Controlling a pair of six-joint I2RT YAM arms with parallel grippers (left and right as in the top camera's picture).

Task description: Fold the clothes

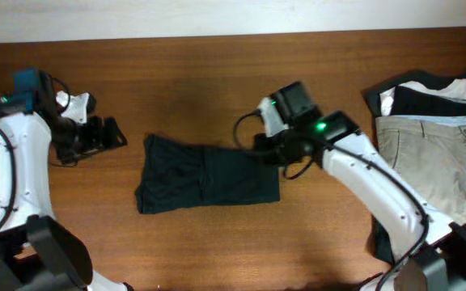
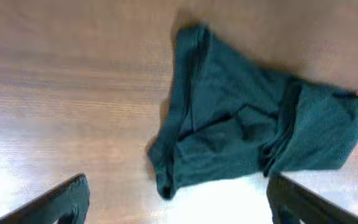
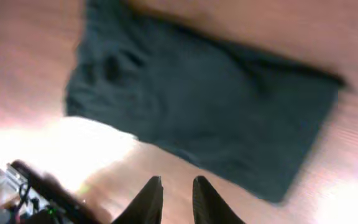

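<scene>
The dark navy T-shirt [image 1: 209, 174] lies folded into a rough rectangle on the wooden table, its left end a little bunched. It also shows in the left wrist view [image 2: 241, 130] and in the right wrist view [image 3: 197, 106]. My left gripper [image 1: 110, 133] is wide open and empty, to the left of the shirt and apart from it [image 2: 176, 190]. My right gripper [image 1: 267, 152] hovers at the shirt's upper right corner. Its fingers [image 3: 176, 182] are close together with a narrow gap and hold nothing, just off the shirt's edge.
Beige khaki trousers [image 1: 443, 162] lie at the right edge of the table. Black-and-white garments [image 1: 431, 93] are bunched just behind them. The table's far edge [image 1: 217, 36] meets a white wall.
</scene>
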